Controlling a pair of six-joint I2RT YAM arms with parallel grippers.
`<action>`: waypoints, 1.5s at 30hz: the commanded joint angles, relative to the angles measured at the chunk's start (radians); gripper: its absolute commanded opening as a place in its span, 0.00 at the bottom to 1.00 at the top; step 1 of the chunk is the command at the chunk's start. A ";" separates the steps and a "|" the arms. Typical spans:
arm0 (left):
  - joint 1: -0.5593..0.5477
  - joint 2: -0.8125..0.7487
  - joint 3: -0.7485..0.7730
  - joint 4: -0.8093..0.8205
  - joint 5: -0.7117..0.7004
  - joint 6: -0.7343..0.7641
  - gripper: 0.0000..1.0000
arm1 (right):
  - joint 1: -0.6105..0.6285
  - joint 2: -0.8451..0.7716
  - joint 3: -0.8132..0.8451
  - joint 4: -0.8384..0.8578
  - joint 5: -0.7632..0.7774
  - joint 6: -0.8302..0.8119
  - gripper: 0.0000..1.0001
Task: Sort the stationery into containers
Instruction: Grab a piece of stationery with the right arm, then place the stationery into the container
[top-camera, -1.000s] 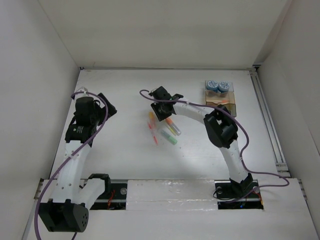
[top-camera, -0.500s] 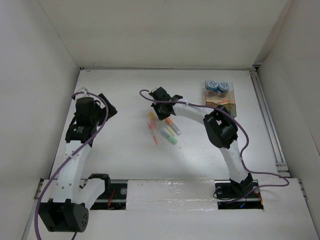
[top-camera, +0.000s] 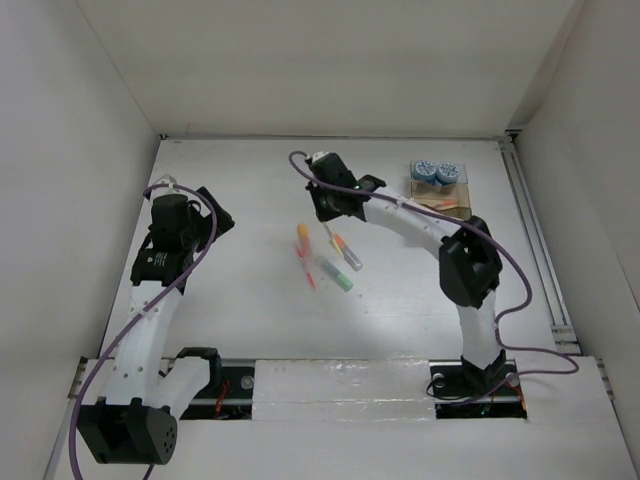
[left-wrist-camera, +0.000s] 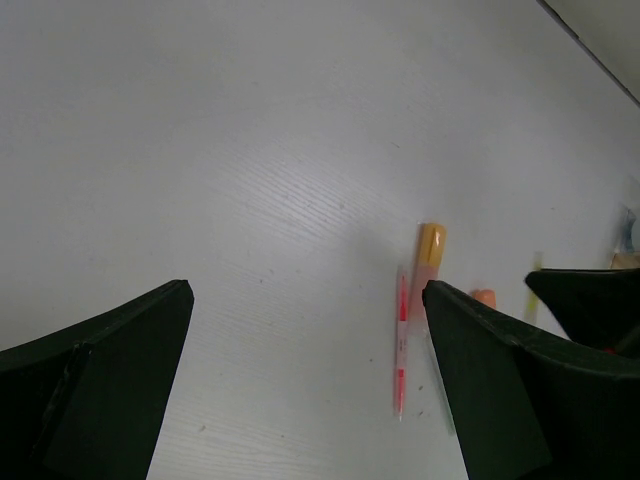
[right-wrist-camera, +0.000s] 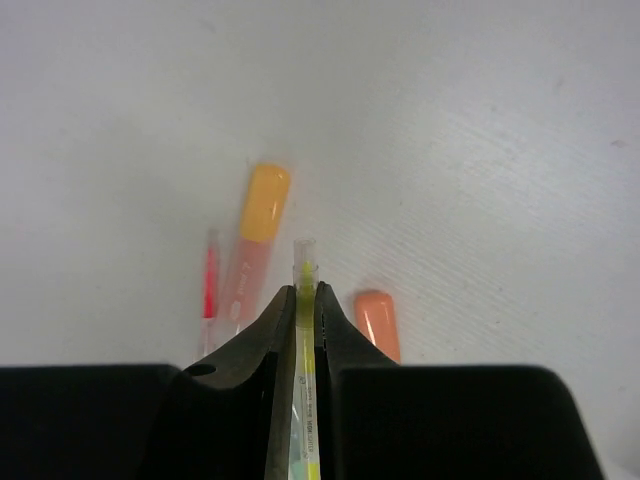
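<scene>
My right gripper (right-wrist-camera: 303, 292) is shut on a slim yellow pen (right-wrist-camera: 303, 258) and holds it above the table, just behind the loose pens (top-camera: 326, 204). Below it lie a pink marker with a yellow cap (right-wrist-camera: 258, 232), a red pen (right-wrist-camera: 210, 283) and an orange-capped marker (right-wrist-camera: 377, 322). In the top view these lie mid-table with a green marker (top-camera: 338, 278). The clear organizer box (top-camera: 441, 201) stands at the far right, with two blue-and-white tubs (top-camera: 436, 172) at its back. My left gripper (left-wrist-camera: 308, 300) is open and empty, left of the pens (top-camera: 214, 216).
White walls close in the table on the left, back and right. A metal rail (top-camera: 535, 235) runs along the right edge. The right arm's purple cable (top-camera: 505, 262) loops over the right side. The red pen (left-wrist-camera: 401, 345) lies between the left fingers' view.
My right gripper has risen and moved toward the back and a little right, carrying the yellow pen away from the pile. The left arm has not moved.
</scene>
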 joint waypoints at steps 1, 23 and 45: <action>0.002 -0.014 -0.008 0.032 0.008 0.012 0.99 | -0.031 -0.152 0.068 0.020 0.056 0.030 0.00; 0.002 -0.023 -0.008 0.042 0.018 0.022 0.99 | -0.688 -0.567 -0.452 0.186 0.364 1.107 0.00; -0.007 -0.005 -0.026 0.082 0.140 0.054 0.99 | -0.706 -0.401 -0.486 0.281 0.502 1.202 0.00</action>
